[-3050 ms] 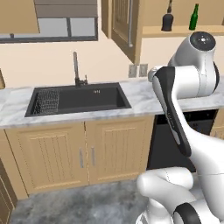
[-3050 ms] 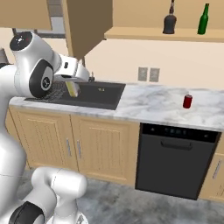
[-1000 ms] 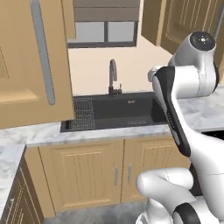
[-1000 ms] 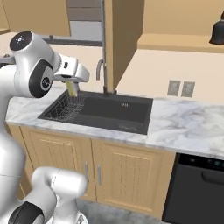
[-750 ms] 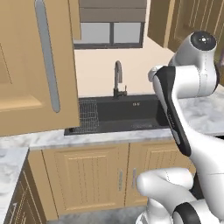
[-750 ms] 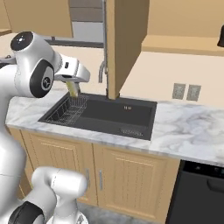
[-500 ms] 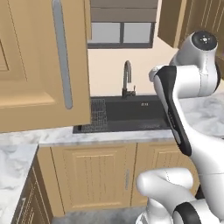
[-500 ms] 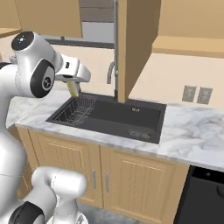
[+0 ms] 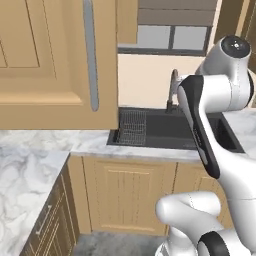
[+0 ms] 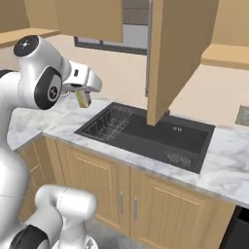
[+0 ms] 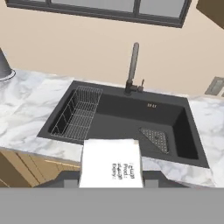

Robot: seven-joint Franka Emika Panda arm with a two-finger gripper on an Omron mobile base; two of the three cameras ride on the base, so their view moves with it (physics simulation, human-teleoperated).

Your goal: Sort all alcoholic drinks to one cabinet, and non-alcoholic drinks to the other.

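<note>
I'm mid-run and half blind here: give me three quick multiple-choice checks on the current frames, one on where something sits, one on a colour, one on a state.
1. Where does the wire rack sit?
A. in the left part of the sink basin, as the hand view shows it
B. on the counter by the window
C. inside a wall cabinet

2. What colour is the sink?
A. white
B. dark grey to black
C. steel silver

3. What is the gripper doing?
A. open over the faucet
B. shut on nothing
C. shut on the white carton

Answers: 1 A, the rack lies in the basin, left of the faucet. 2 B, the basin is dark in all views. 3 C, the carton sits between the fingers in the hand view.
</note>
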